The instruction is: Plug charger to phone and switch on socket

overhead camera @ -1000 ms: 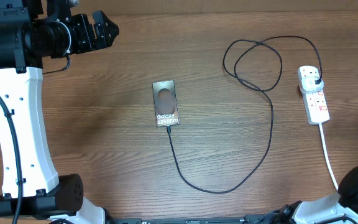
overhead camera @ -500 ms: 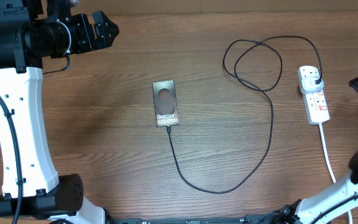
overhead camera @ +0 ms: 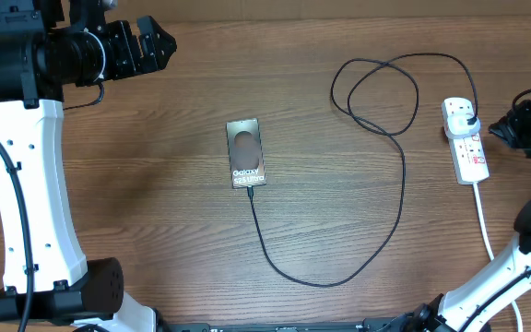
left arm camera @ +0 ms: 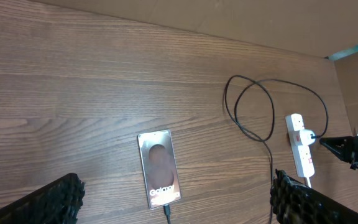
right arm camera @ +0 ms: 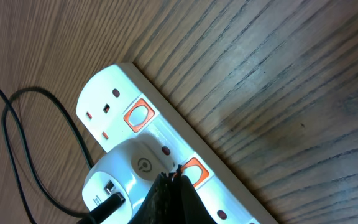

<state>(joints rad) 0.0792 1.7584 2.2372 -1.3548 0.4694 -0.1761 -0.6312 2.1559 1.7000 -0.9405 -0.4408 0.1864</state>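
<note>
phone point(overhead camera: 245, 153) lies flat at centre frame on the wooden table point(overhead camera: 136, 203); charger point(overhead camera: 403, 194) tip sits at its lower edge, cable looping right to its plug in the upper end of the socket point(overhead camera: 473, 161) near the right edge. right gripper point(right arm camera: 169, 185) closed on nothing, tip just right of the socket, not touching it; left gripper point(overhead camera: 166, 44) wide open, upper left, empty.

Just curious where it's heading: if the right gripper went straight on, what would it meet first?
Probably the socket: the shut right gripper points at the red switch beside the charger plug. Its tips don't touch it yet.
</note>
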